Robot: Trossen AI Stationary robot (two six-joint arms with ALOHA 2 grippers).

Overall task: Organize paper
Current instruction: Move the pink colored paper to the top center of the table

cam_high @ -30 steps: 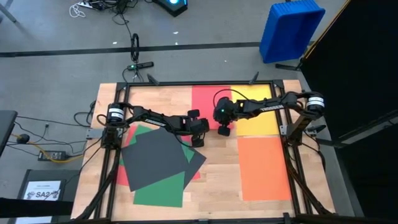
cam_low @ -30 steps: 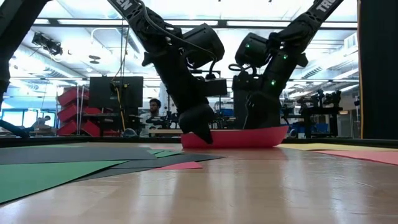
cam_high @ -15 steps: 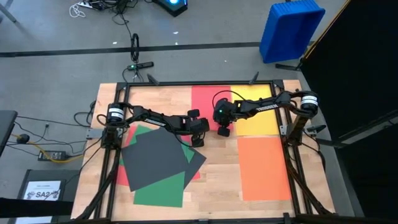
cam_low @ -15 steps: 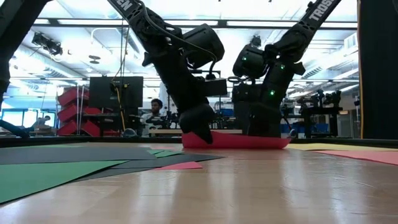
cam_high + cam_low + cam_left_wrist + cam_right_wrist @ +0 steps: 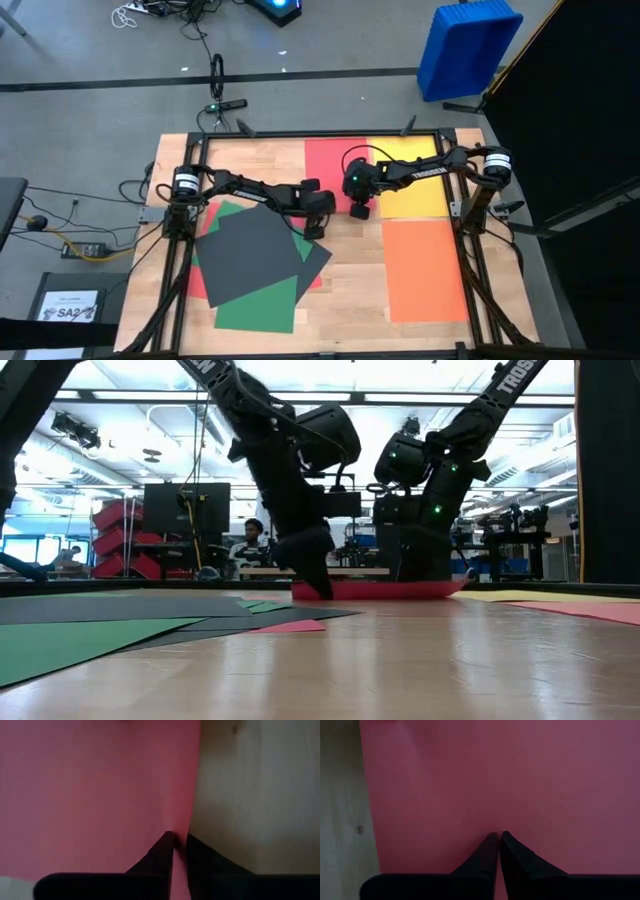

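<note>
The wooden table (image 5: 350, 270) stood on a grey concrete floor (image 5: 90, 110) crossed by a dark strip (image 5: 120, 84). A blue plastic bin (image 5: 467, 48) sat on the floor beyond the table's far right corner, beside a black curtain (image 5: 575, 120). Cables (image 5: 75, 205) and a power strip (image 5: 85, 249) lay on the floor to the left. Across the room were ceiling strip lights (image 5: 300, 398), a dark monitor (image 5: 185, 510), red cases (image 5: 125, 540) and a seated person (image 5: 250, 540).

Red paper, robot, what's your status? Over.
Left gripper releasing red paper's edge. Right gripper shut, tips pressed on the same sheet. Red paper at table's far side, beside yellow paper. Nothing in the way.
</note>
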